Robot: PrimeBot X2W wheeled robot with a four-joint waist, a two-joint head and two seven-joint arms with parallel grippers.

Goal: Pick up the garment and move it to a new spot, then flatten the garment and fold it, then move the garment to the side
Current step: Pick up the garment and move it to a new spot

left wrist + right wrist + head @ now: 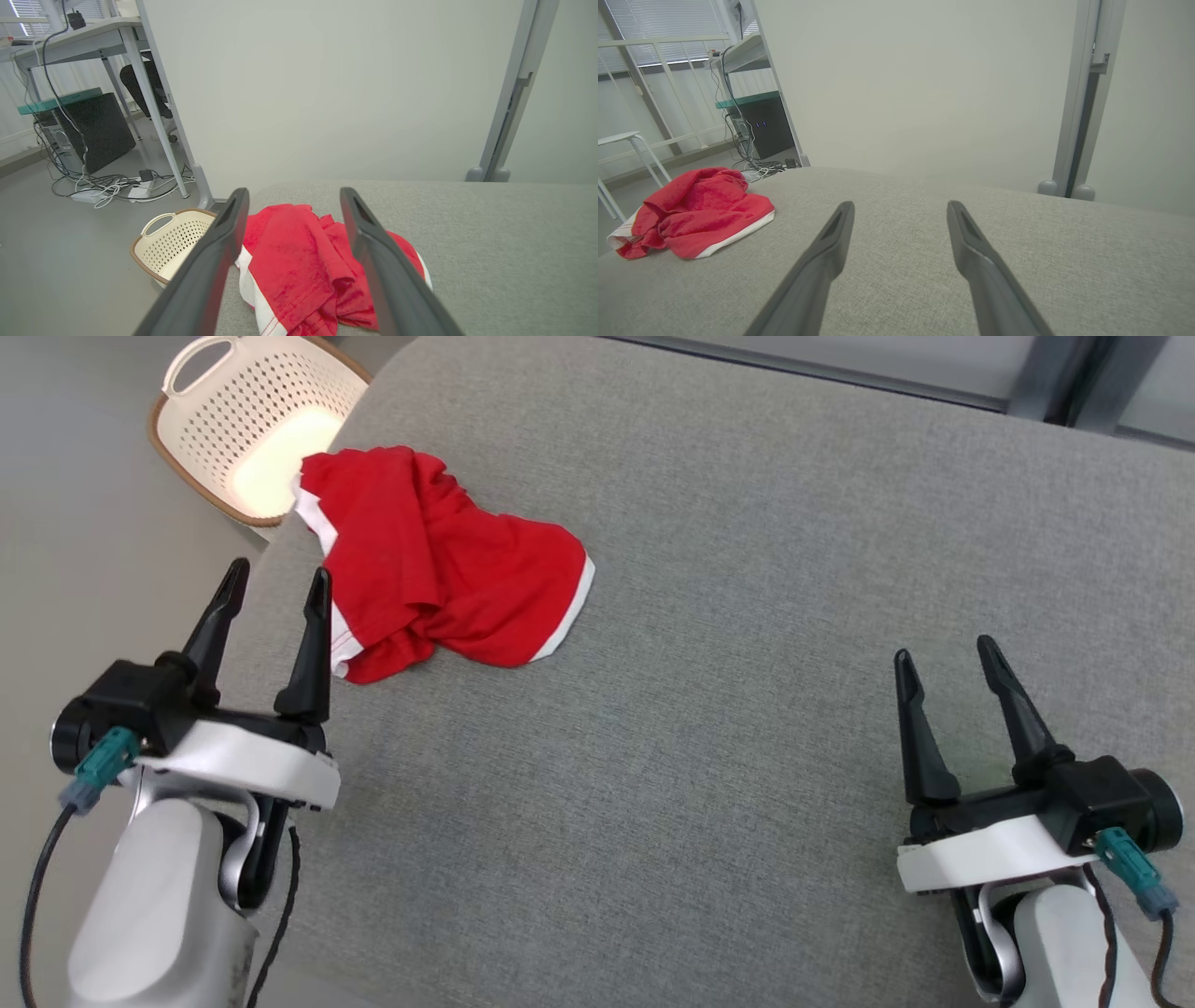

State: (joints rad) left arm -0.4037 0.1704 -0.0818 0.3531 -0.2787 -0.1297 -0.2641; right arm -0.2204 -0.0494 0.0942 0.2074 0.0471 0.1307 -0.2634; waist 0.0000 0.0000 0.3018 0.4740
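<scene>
**Red garment crumpled at the table's far left corner; both grippers released and empty.**

Head view: the garment (448,569) lies bunched, white trim showing, by the left edge of the grey table (747,616), with a basket (252,420) on the floor beyond. The left gripper (280,569) hovers just beside the garment, jaws spread, grasping nothing. The right gripper (943,649) hangs well apart, likewise spread. Left wrist view: the garment (299,261) is seen between the parted fingers, untouched, with the basket (173,242) to its left. Right wrist view: parted fingers over the table, garment (700,210) far left.
</scene>
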